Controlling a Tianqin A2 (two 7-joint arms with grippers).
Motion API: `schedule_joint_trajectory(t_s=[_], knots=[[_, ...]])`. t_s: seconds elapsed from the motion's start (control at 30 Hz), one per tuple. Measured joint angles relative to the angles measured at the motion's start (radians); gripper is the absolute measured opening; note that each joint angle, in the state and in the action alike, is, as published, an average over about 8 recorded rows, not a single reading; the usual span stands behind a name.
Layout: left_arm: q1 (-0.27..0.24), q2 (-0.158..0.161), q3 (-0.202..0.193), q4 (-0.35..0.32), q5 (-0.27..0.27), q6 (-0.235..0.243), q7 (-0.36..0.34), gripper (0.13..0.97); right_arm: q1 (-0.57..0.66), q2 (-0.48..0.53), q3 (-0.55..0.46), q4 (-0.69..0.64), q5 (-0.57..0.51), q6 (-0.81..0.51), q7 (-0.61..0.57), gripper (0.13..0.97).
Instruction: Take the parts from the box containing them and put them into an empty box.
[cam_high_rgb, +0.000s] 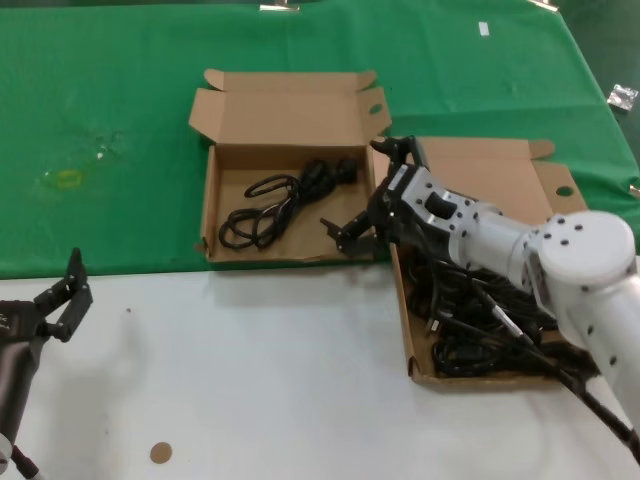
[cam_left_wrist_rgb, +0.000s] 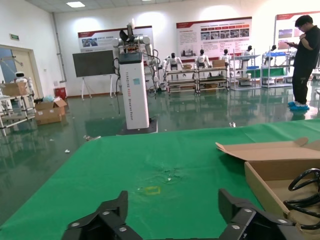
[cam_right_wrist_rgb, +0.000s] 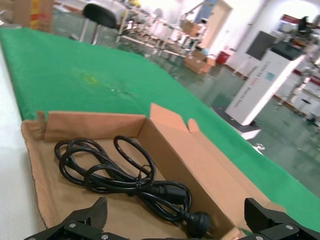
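Observation:
Two open cardboard boxes lie side by side. The box containing the parts (cam_high_rgb: 540, 185) is on the right, with a tangle of black cords (cam_high_rgb: 490, 330) under my right arm. In the left box (cam_high_rgb: 285, 120), the other box of the task, lies one coiled black cord (cam_high_rgb: 275, 205), also seen as the cord (cam_right_wrist_rgb: 125, 172) in the box (cam_right_wrist_rgb: 165, 145). My right gripper (cam_high_rgb: 367, 192) hovers over that box's right wall, open and holding nothing; its fingertips (cam_right_wrist_rgb: 96, 212) straddle the plug end. My left gripper (cam_high_rgb: 62, 295) is parked open at the near left, aimed across the cloth (cam_left_wrist_rgb: 172, 220).
A green cloth (cam_high_rgb: 110, 90) covers the far table and a white surface (cam_high_rgb: 260, 380) lies nearer. A small brown disc (cam_high_rgb: 160, 452) sits on the white part. A yellow mark (cam_high_rgb: 65, 178) shows on the cloth, a silver packet (cam_high_rgb: 622, 96) at far right.

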Motion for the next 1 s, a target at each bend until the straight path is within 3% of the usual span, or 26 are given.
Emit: schedule_joint_trajectory(t_s=[0.07,0.2,0.47,0.77,1.0], knots=[[0.000,0.000,0.000,0.000,0.000,0.000,0.000,0.588,-0.031,0.003,0.011,0.032,0.010,0.021,0.013,0.965],[0.000,0.000,0.000,0.000,0.000,0.000,0.000,0.588,-0.095,0.008,0.033,0.097,0.030,0.064,0.041,0.965],[0.000,0.000,0.000,0.000,0.000,0.000,0.001,0.785,-0.223,0.019,0.077,0.227,0.071,0.149,0.096,0.966],[0.000,0.000,0.000,0.000,0.000,0.000,0.000,0.911,-0.368,0.031,0.127,0.374,0.116,0.246,0.159,0.966],[0.000,0.000,0.000,0.000,0.000,0.000,0.000,0.950,-0.478,0.040,0.165,0.488,0.152,0.320,0.207,0.966]])
